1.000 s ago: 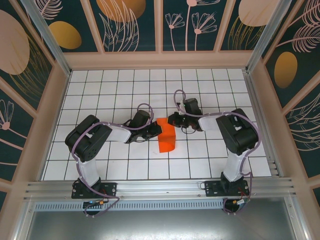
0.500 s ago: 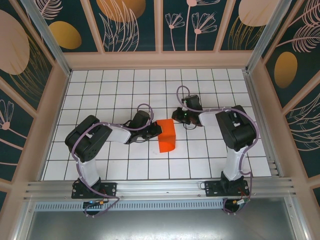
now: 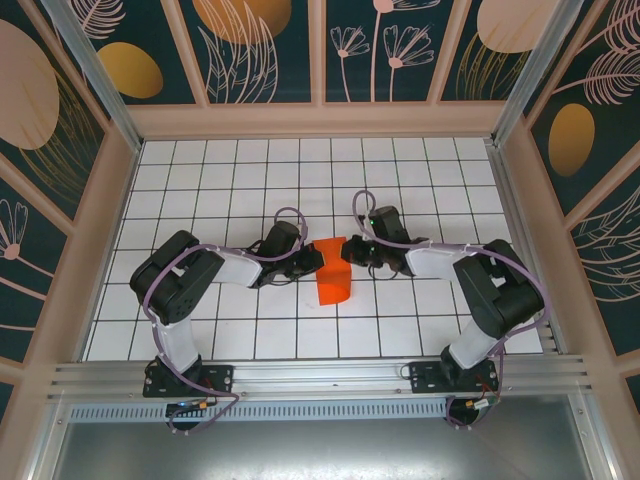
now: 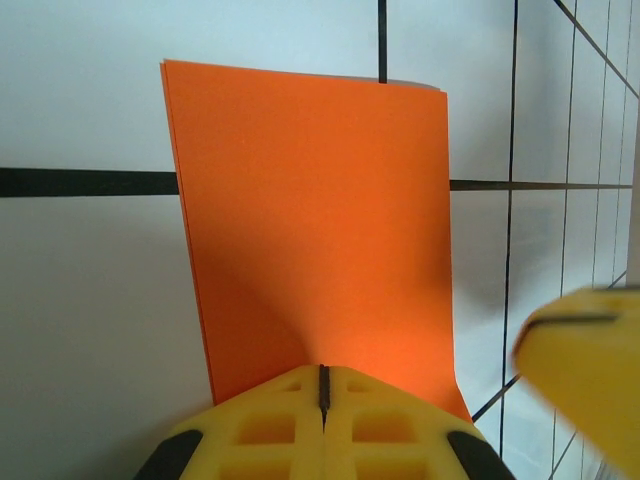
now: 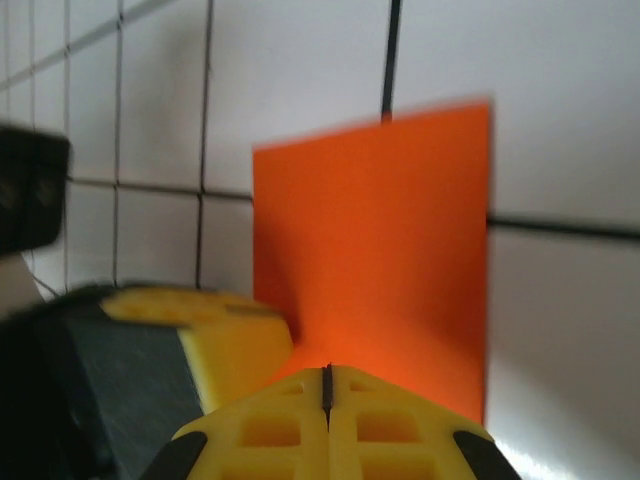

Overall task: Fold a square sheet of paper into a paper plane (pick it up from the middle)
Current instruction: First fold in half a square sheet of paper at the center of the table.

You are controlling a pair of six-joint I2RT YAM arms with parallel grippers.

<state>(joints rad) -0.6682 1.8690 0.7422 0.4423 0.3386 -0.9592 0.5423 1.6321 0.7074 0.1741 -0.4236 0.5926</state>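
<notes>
The square sheet of paper (image 3: 335, 275) is bright orange-red and lies folded into a narrow rectangle on the white tiles at the centre; its near right corner curls up a little. No paper plane is in view. My left gripper (image 3: 320, 258) is shut, its tips resting on the paper's far left part. In the left wrist view the paper (image 4: 320, 220) stretches away from the shut left gripper (image 4: 322, 370). My right gripper (image 3: 350, 250) is shut too, tips on the paper's far right edge. The right wrist view shows the right gripper (image 5: 327, 372) touching the paper (image 5: 390, 230).
The two grippers face each other a few centimetres apart over the paper's far end. A yellow finger of the left gripper (image 5: 230, 330) shows beside the right one. Wooden walls (image 3: 110, 200) ring the tiled floor (image 3: 220, 180), and a metal rail (image 3: 320, 375) runs along the near edge.
The right arm has shifted a little, its shut gripper staying at the paper's far right edge. The left arm and the paper have stayed put.
</notes>
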